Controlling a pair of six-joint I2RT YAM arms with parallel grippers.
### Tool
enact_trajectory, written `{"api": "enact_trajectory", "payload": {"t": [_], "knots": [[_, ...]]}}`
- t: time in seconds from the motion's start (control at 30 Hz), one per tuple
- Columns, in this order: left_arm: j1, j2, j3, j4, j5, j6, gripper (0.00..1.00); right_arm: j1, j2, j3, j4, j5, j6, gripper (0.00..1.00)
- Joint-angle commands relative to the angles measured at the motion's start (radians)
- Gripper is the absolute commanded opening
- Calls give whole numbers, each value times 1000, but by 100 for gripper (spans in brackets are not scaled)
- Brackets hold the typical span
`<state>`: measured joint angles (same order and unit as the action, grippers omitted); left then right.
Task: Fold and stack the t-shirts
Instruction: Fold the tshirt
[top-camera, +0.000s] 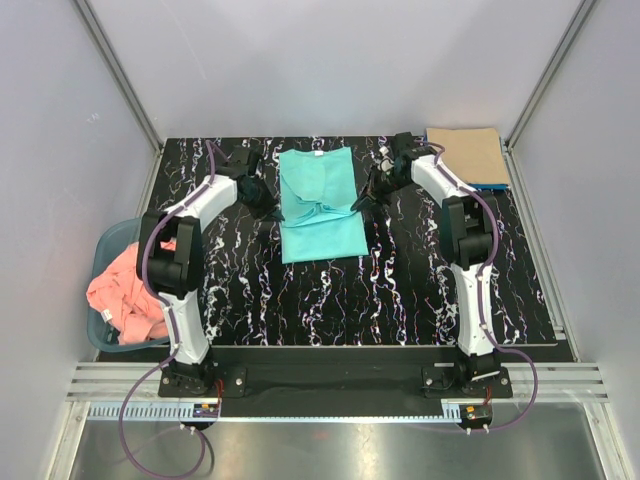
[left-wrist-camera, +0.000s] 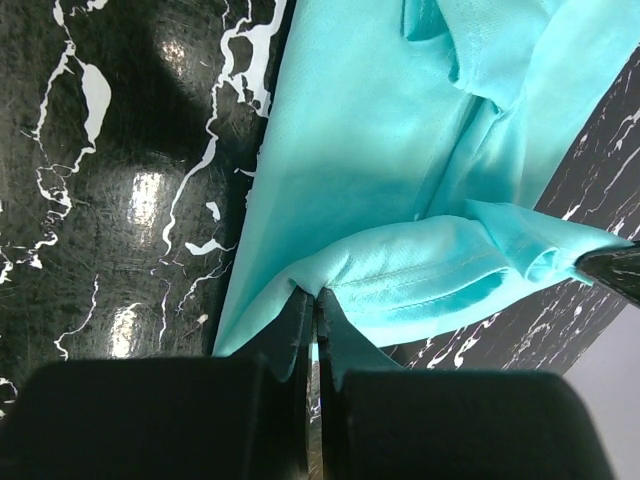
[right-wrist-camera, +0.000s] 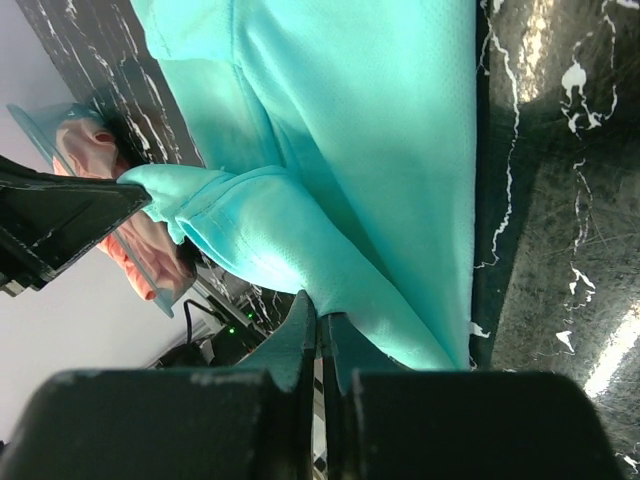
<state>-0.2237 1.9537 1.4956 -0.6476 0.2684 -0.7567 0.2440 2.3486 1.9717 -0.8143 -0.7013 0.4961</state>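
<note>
Squarely in the upper centre of the overhead frame, the turquoise shirt (top-camera: 318, 205) lies on the table (top-camera: 400, 290), with my left gripper (top-camera: 266, 208) clamped on its frame-left edge and my right gripper (top-camera: 360, 203) on its frame-right edge, both closed tight on cloth.

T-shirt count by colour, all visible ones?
Turquoise-green cloth t-shirt: 1
Salmon pink cloth t-shirt, bunched in blue-grey plastic basket: 1
Tan-beige folded cloth t-shirt: 1
Blue cloth t-shirt, edge under the tan-beige one: 1
Total: 4

Left tool (left-wrist-camera: 312, 305), right tool (right-wrist-camera: 320, 322): jaws pressed together, arms outstretched
</note>
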Motion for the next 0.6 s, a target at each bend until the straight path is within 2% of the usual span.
{"api": "enact_trajectory", "payload": {"t": [0.0, 0.27, 0.4, 0.5, 0.57], "knots": [[12, 4, 49, 31, 23, 5, 1, -8, 5, 65, 9, -35, 18, 0], [20, 56, 104, 32, 34, 2, 1, -12, 78, 156, -16, -41, 19, 1], [21, 100, 137, 40, 35, 0, 4, -17, 109, 197, -10, -41, 32, 4], [23, 138, 173, 36, 26, 10, 18, -23, 136, 219, -5, -41, 35, 8], [21, 157, 227, 7, 0, 42, 31, -31, 159, 239, -3, -38, 33, 20]]}}
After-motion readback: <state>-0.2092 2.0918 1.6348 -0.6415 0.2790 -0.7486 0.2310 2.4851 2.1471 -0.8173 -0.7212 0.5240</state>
